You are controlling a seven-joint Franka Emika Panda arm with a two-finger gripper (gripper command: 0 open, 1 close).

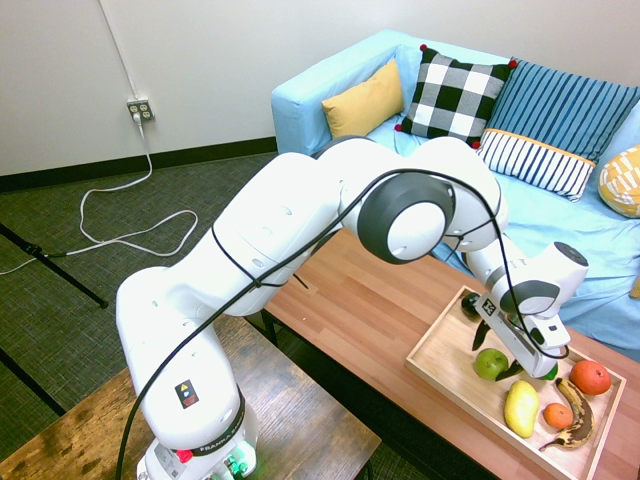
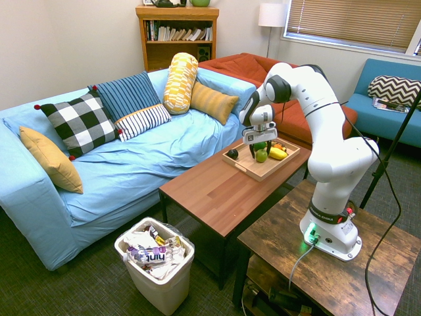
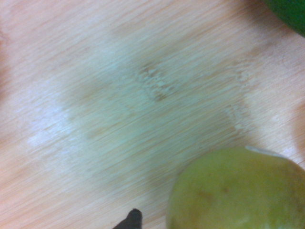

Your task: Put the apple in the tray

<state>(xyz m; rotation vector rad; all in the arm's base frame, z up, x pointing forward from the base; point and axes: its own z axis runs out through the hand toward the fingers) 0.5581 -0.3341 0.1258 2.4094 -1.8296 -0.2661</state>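
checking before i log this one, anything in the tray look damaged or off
One thing: the banana at the tray's far end is mostly dark brown, overripe or bruised. The apple sits upright in the tray between the open gripper's fingers, and nothing has spilled.

Bare wood fills the tray (image 1: 440,362) toward its table-side rim; mango (image 1: 521,408), banana (image 1: 578,415) and oranges (image 1: 590,376) crowd its far end, with the apple mid-tray.

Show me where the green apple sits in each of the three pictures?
First exterior view: apple in the wooden tray, lower right, under the claw.
Second exterior view: right of centre, in the tray.
Wrist view: bottom right, blurred.
Shared landmark: the tray.
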